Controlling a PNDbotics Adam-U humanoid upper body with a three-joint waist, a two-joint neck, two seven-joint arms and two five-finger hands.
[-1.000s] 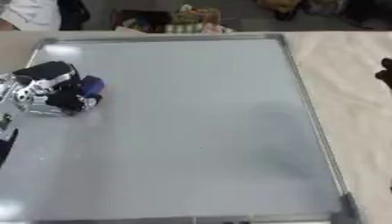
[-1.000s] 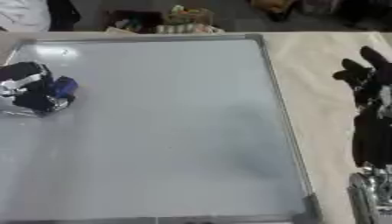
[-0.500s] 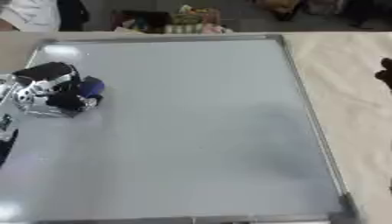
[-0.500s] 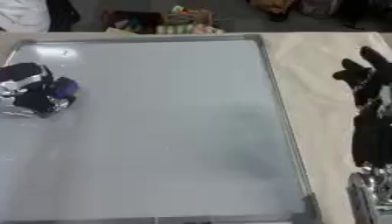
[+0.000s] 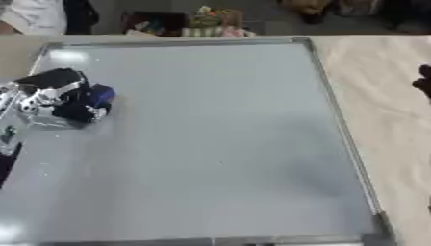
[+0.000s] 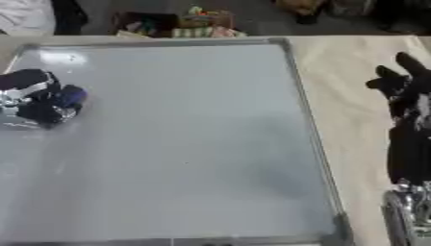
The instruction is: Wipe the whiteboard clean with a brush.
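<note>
A large grey whiteboard (image 5: 210, 144) with a metal frame lies flat and fills most of both views; I see no marks on it. At its left edge my left hand (image 5: 59, 98) has its fingers curled round a blue brush (image 5: 99, 95), which rests on the board. My right hand (image 6: 408, 91) lies off the board on the beige cloth at the right, fingers straight and pointing away from me, holding nothing.
Beige cloth (image 5: 379, 91) covers the table right of the board. Beyond the far edge sit small colourful items (image 5: 210, 21) and a person in white (image 5: 33, 17) at the upper left.
My left hand with the brush has stayed in nearly the same place on the left part of the board. The right hand has stayed where it was.
</note>
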